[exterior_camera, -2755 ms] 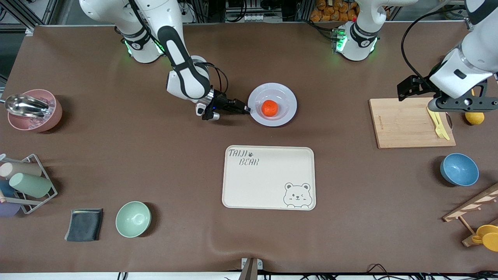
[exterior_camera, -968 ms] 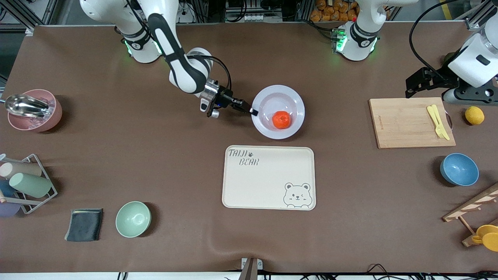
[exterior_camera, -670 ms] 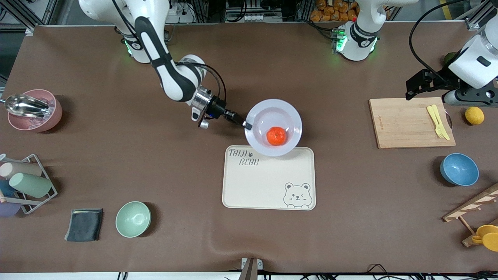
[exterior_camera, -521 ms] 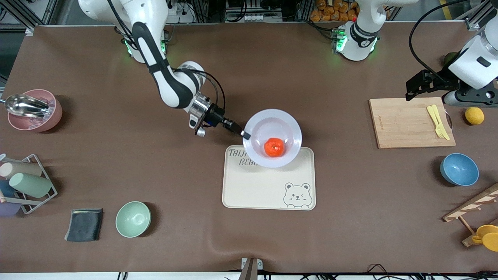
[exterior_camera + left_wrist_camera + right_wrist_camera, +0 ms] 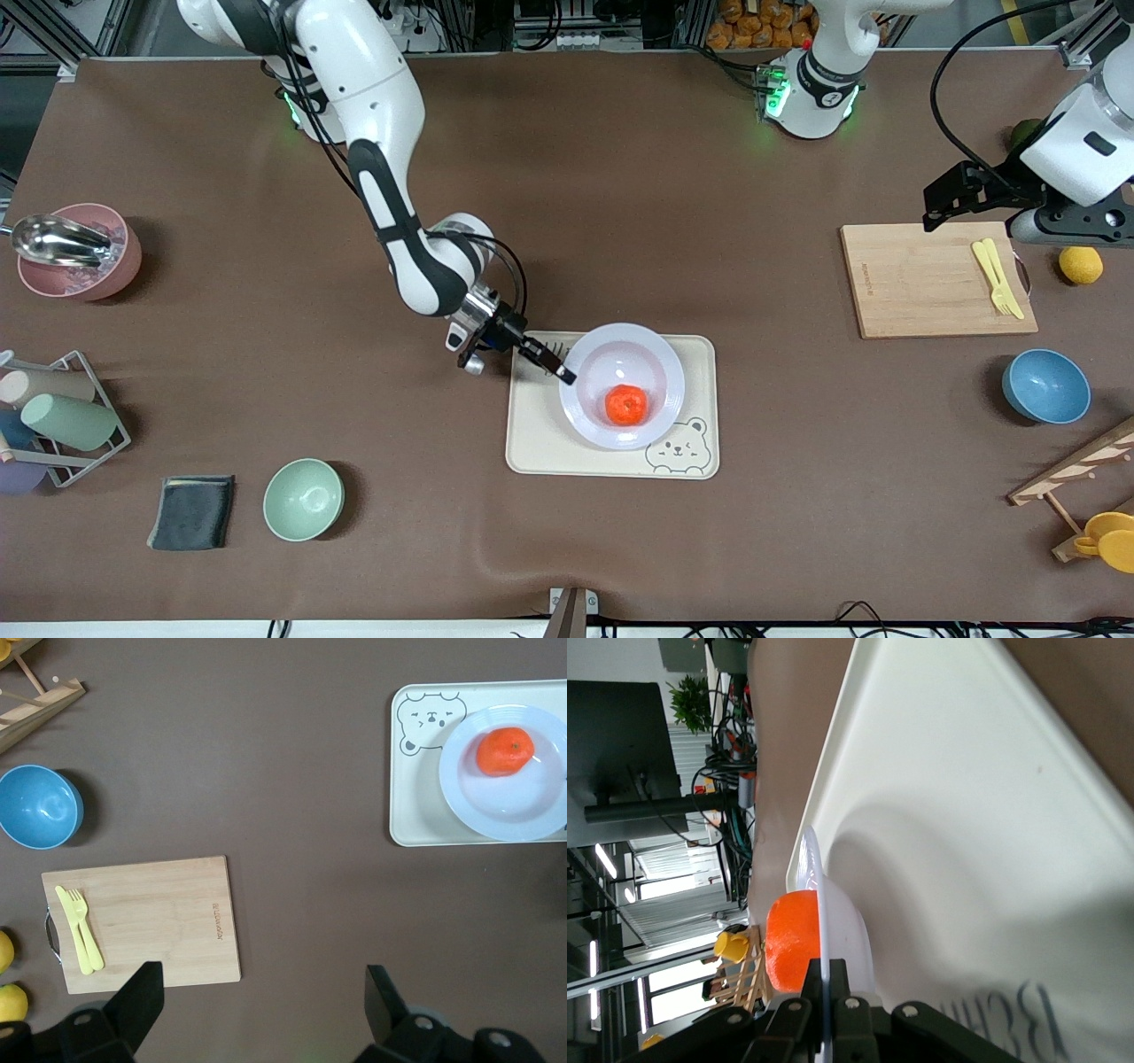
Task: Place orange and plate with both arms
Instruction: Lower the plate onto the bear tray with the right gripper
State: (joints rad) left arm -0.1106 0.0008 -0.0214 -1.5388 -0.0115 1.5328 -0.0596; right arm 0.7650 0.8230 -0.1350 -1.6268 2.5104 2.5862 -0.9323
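While right end effector (image 5: 562,372) pinches plate (image 5: 660,366) rim, orange (image 5: 626,404) inside.

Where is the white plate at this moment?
In the front view, the plate is over the cream tray, with the orange in it. The right gripper is shut on its rim.

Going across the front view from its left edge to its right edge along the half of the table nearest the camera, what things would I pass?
Cup rack → dark cloth → pale green bowl → bear tray → blue bowl.
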